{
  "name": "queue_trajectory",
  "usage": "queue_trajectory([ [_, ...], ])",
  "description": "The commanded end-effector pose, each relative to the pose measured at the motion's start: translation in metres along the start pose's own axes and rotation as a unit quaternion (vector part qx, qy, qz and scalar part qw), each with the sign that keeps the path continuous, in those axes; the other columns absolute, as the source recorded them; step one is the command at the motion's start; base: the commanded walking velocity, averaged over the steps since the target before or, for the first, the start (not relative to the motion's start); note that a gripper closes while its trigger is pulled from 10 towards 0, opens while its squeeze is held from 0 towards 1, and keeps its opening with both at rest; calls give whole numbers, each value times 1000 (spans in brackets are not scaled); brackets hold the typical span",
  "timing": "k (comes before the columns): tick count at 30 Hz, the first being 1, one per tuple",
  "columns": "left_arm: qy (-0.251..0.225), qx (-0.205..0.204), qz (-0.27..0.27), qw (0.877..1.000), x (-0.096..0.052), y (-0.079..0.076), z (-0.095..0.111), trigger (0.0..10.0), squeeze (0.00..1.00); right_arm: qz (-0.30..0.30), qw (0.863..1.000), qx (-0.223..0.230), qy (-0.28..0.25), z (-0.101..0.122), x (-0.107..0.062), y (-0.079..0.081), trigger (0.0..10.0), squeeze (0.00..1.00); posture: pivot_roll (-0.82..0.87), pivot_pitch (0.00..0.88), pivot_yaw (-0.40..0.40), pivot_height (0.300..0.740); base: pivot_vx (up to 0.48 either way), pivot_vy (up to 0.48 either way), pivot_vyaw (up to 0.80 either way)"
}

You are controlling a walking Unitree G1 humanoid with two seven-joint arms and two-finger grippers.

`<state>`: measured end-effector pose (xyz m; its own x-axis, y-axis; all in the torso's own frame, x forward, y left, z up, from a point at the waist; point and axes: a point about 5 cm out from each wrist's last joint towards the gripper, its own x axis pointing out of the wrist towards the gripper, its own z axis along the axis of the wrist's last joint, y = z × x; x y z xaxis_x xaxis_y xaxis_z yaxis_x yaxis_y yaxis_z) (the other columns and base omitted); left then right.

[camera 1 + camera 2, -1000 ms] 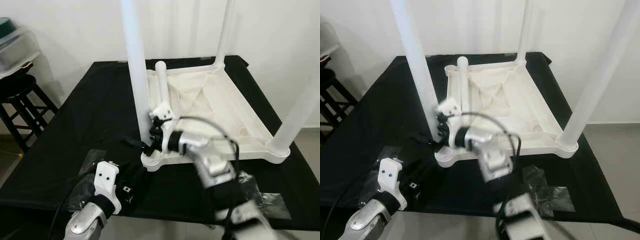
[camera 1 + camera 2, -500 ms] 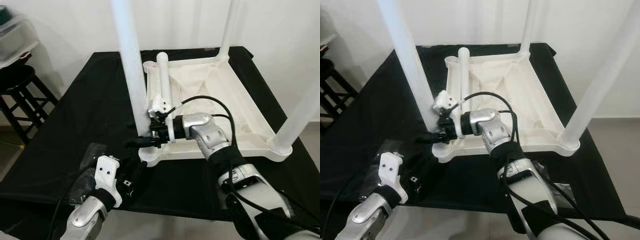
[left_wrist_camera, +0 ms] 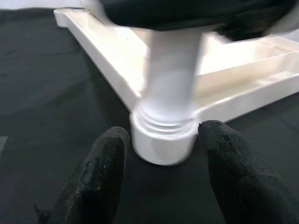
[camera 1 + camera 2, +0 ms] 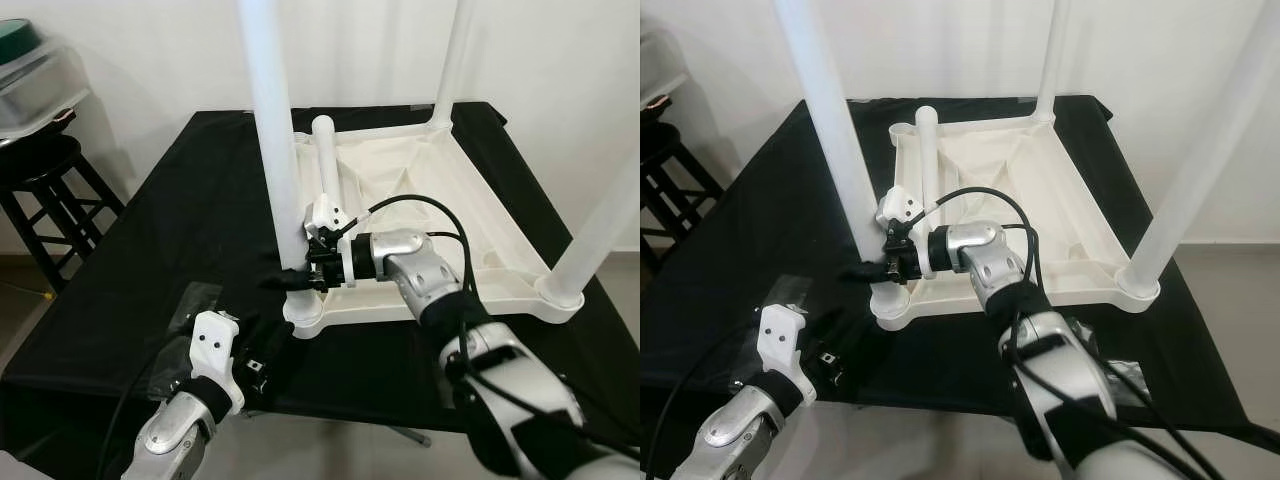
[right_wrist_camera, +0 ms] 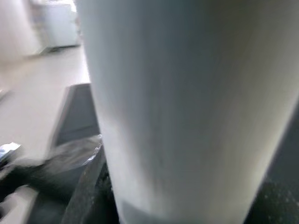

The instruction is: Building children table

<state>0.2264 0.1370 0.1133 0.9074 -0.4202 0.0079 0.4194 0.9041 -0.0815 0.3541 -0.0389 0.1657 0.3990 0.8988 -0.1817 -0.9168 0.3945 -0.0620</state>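
Upturned white plastic children's table [image 4: 430, 200] on black cloth [image 4: 180, 230] — 3 legs upright; right gripper [image 4: 292, 283] pinching the near white leg [image 4: 272, 130], left gripper [image 3: 161, 172] spread.

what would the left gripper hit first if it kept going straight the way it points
Most likely the white corner socket of the upturned table top, where the near leg is seated. The left gripper is open, its fingers flanking the socket.

Right tool [image 4: 291, 282] apparently grips table leg [image 4: 272, 140].
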Motion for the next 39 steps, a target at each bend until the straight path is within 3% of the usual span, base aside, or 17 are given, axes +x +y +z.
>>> queue_trajectory([
  [1,9,-2,5,1000,-3,2,-4,10000,0,-168,976,85,110,-53,-13,7,0,0,30,66,39,740,0,0,0],
  [3,12,-1,6,1000,-3,4,-5,10000,0,-238,959,90,121,-57,-17,37,0,0,-16,50,66,740,0,0,0],
  [8,14,-4,-3,1000,-1,5,-6,10000,0,-247,959,93,105,-47,-10,22,0,0,7,39,44,740,0,0,0],
  [11,12,4,5,1000,0,5,-5,10000,0,-230,965,98,82,-31,7,19,0,0,-1,39,56,740,0,0,0],
  [12,11,5,8,1000,0,5,-5,10000,0,-235,964,98,77,-26,9,19,3569,0,5,37,55,740,0,0,0],
  [13,11,5,9,1000,0,6,-5,10000,0,-238,963,107,61,-20,11,18,10000,0,6,38,56,740,0,0,0],
  [16,11,4,8,1000,0,5,-5,10000,0,-231,966,113,30,-5,8,22,10000,118,5,39,55,740,0,0,0],
  [17,11,3,8,1000,0,5,-5,10000,0,-214,970,112,24,-1,7,21,10000,1000,3,41,57,740,0,0,0],
  [19,11,3,7,1000,1,5,-5,10000,0,-204,972,112,20,1,7,21,10000,1000,3,41,57,740,0,0,0],
  [22,10,0,5,1000,1,5,-5,10000,0,-101,990,89,-35,15,4,13,10000,1000,3,42,54,740,0,0,0],
  [24,10,0,5,1000,1,5,-5,10000,0,-101,990,89,-35,15,4,13,10000,1000,3,42,54,740,0,0,0],
  [27,9,-1,6,1000,2,4,-5,10000,0,38,997,23,-60,29,-10,8,10000,1000,6,39,50,740,0,0,0],
  [29,9,-1,6,1000,2,4,-5,10000,0,59,996,8,-60,30,-13,8,10000,1000,6,39,50,740,0,0,0],
  [30,9,-1,6,1000,3,4,-5,10000,0,91,995,-6,-45,29,-16,5,10000,0,9,38,47,740,0,0,0],
  [36,10,-1,6,1000,3,5,-6,10000,0,173,985,-2,0,23,-24,-5,10000,0,13,35,49,740,0,0,0],
  [37,10,-1,6,1000,3,4,-6,10000,0,181,983,2,8,21,-24,-5,7412,0,15,33,50,740,0,0,0],
  [39,10,0,6,1000,3,4,-6,10000,0,186,982,5,12,20,-24,-5,7412,0,15,33,50,740,0,0,0],
])
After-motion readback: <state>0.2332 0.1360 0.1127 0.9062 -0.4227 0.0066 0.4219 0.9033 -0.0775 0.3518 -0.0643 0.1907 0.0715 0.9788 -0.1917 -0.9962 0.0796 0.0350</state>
